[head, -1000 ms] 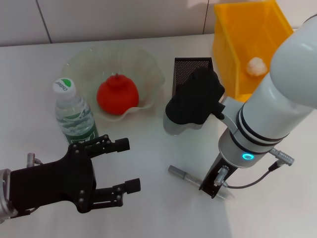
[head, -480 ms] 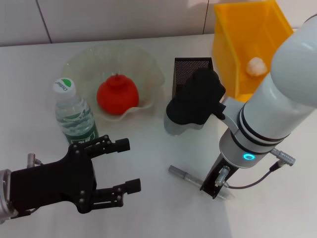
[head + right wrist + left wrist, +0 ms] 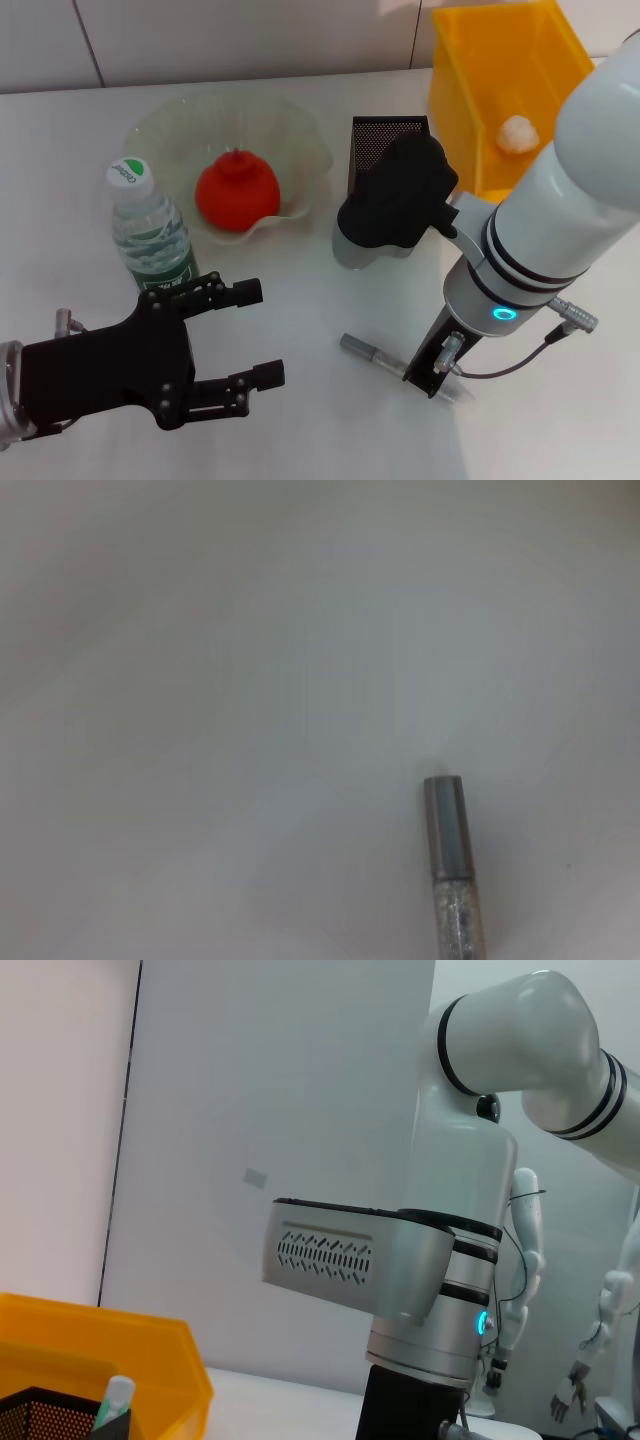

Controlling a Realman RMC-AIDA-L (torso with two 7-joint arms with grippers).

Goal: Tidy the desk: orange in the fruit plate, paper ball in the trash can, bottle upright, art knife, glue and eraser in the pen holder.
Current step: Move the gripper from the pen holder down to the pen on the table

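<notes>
The orange [image 3: 236, 192] lies in the fruit plate [image 3: 165, 125]. The bottle [image 3: 150, 235] stands upright beside the plate. In the trash can [image 3: 470, 90] sits the paper ball [image 3: 517, 133]. My right gripper [image 3: 400, 195] is down near the table, and my right wrist hides part of the pen holder [image 3: 385, 135]. A green stick with a white tip [image 3: 113, 1400], perhaps the glue, stands in the pen holder [image 3: 50, 1415]. A slim grey tool [image 3: 368, 350], likely the art knife [image 3: 447, 830], lies on the table by my right wrist. My left gripper [image 3: 262, 333] is open and holds nothing, near the table's front left. The eraser is out of view.
The white table [image 3: 300, 420] carries all of this. My right forearm [image 3: 540, 230] crosses in front of the trash can, and its gripper is closed at the near end of the grey tool.
My right arm has stayed still over the pen holder. The left arm and the objects have stayed put.
</notes>
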